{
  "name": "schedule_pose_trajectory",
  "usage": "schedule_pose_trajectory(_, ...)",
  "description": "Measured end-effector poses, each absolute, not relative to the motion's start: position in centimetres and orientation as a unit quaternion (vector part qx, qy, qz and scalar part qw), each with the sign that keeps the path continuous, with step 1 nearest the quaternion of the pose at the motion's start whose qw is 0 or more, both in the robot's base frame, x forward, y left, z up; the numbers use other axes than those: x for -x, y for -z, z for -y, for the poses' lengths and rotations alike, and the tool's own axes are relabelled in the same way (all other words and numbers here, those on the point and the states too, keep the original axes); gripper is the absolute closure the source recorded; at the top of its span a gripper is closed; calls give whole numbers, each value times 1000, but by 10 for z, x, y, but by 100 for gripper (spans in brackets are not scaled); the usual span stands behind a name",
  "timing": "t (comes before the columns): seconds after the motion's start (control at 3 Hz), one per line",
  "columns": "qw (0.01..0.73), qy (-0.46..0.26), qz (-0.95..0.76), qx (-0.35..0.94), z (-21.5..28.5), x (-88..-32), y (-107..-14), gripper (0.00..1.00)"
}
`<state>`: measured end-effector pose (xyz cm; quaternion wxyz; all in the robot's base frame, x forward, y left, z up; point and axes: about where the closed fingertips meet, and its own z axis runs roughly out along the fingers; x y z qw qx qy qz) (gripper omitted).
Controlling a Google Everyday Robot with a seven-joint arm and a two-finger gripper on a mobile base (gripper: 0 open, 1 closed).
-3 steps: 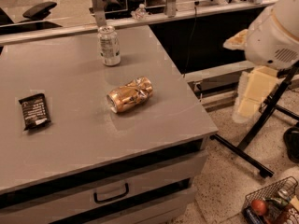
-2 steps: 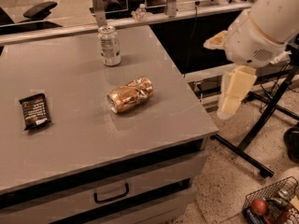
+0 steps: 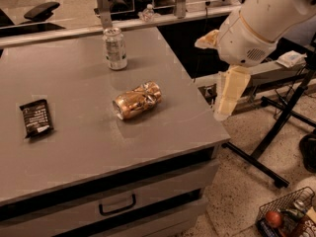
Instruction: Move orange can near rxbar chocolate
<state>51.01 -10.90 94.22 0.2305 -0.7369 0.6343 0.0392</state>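
Fingers of gripper spread apart, empty, off table's right edge

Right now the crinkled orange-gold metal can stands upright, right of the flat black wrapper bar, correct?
No: in the camera view the orange-gold can lies on its side, right of the black bar. The gripper hangs beyond the right edge of the table.

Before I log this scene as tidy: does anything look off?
The orange can lies on its side, crumpled, mid-table; the silver can stands upright. The gripper hangs beyond the table's right edge.
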Motion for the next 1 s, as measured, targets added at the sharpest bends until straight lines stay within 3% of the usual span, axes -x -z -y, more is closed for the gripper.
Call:
schedule_pose_trajectory(0.33, 224, -42, -626, 746, 106, -510, -942, 0)
schedule_pose_trajectory(1.0, 222, -32, -540, 811, 37, -559, -929, 0)
